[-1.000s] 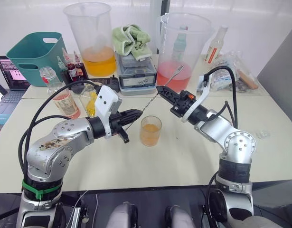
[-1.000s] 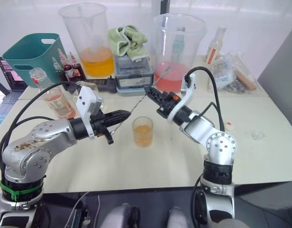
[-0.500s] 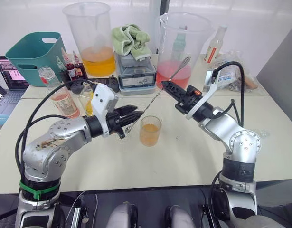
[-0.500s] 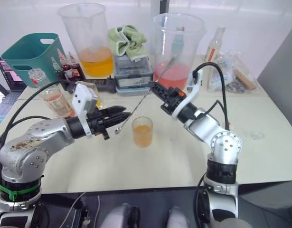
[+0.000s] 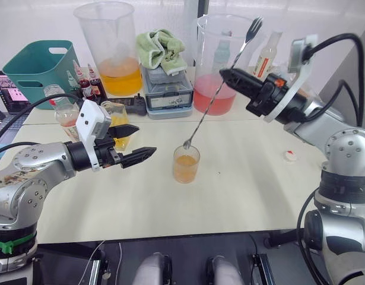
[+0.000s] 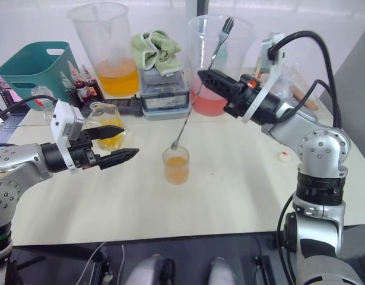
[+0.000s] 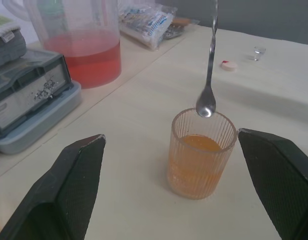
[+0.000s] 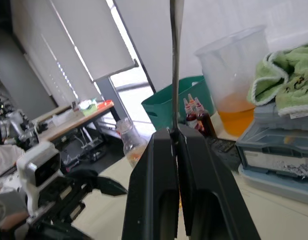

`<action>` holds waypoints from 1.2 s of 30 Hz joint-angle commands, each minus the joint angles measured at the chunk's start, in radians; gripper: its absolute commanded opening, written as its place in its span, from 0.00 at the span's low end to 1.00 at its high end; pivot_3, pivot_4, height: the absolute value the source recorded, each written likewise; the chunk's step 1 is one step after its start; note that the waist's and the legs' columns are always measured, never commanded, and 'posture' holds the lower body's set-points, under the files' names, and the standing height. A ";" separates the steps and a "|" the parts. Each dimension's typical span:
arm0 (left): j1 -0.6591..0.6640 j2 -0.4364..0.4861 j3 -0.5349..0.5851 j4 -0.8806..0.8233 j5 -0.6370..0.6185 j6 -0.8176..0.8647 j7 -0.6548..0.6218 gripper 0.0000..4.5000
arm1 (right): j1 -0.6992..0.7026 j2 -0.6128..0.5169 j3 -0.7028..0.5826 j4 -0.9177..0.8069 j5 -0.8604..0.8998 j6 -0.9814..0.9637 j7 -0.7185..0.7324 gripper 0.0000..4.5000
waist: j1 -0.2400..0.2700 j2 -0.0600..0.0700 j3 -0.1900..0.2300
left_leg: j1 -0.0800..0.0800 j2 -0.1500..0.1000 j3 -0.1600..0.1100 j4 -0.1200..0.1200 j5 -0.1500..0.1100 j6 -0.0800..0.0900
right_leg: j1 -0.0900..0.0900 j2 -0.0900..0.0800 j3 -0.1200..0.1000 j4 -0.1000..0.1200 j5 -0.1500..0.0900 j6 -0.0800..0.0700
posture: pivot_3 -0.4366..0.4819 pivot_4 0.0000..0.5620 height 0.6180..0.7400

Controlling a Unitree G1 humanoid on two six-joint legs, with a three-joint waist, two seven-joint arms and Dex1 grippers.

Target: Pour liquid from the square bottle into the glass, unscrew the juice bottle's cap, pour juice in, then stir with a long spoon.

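The glass (image 5: 186, 165) stands mid-table, part full of orange liquid. Just above its rim hangs the bowl of the long spoon (image 5: 216, 94), which slants up to the right. My right gripper (image 5: 225, 75) is shut on the spoon's handle (image 8: 175, 60), high above the table. To the left of the glass, my left gripper (image 5: 136, 142) is open with nothing between its fingers (image 7: 78, 195). Behind that gripper sits the square bottle (image 5: 115, 119) with yellow liquid. The juice bottle (image 5: 64, 113) stands at the far left, partly hidden. The white cap (image 5: 291, 156) lies on the table at the right.
Two big clear jugs stand at the back, one with orange fluid (image 5: 114, 53) and one with pink fluid (image 5: 213, 89). Between them is a grey box (image 5: 167, 92) with a green towel on top. A teal basket (image 5: 43, 65) and small bottles (image 5: 84, 77) are back left.
My left gripper has opened, let go of the spoon and drawn back to the left. The right gripper has lifted the spoon up and to the right, so its bowl now hangs over the glass.
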 commanded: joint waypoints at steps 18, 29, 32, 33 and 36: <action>0.046 0.050 0.000 -0.076 -0.057 0.036 0.023 0.99 | 0.081 0.041 0.288 -0.138 -0.534 -0.289 0.278 0.00 | 0.005 0.000 0.000 | -0.001 0.000 0.001 0.000 0.001 -0.001 | -0.004 -0.001 0.001 0.001 0.000 0.000 | 0.48 0.27 0.99; 0.156 0.057 0.009 -0.103 -0.056 0.006 0.012 0.99 | 0.119 0.200 0.274 -0.101 -0.581 -0.412 0.317 0.00 | 0.000 -0.002 -0.001 | -0.001 0.001 0.001 -0.001 0.002 -0.003 | -0.005 0.000 0.000 0.002 0.000 -0.001 | 0.48 0.27 0.99; 0.164 0.056 0.005 -0.096 -0.048 -0.007 0.009 0.99 | 0.124 0.199 0.276 -0.126 -0.529 -0.333 0.340 0.00 | 0.001 -0.002 -0.001 | -0.001 0.001 0.001 -0.001 0.002 -0.003 | -0.005 0.000 0.000 0.002 0.000 -0.001 | 0.48 0.27 0.99; 0.166 0.056 0.002 -0.092 -0.044 -0.011 0.008 0.99 | 0.125 0.182 0.280 -0.141 -0.525 -0.308 0.350 0.00 | 0.000 -0.002 -0.001 | -0.001 0.000 0.001 -0.001 0.002 -0.003 | -0.005 0.000 0.000 0.002 0.000 -0.001 | 0.48 0.27 0.99; 0.167 0.052 -0.008 -0.084 -0.036 -0.021 0.004 0.99 | 0.127 0.129 0.282 -0.172 -0.549 -0.272 0.360 0.00 | 0.002 -0.002 -0.001 | -0.001 0.000 0.001 -0.001 0.002 -0.003 | -0.005 0.000 0.000 0.002 0.001 -0.002 | 0.48 0.27 0.99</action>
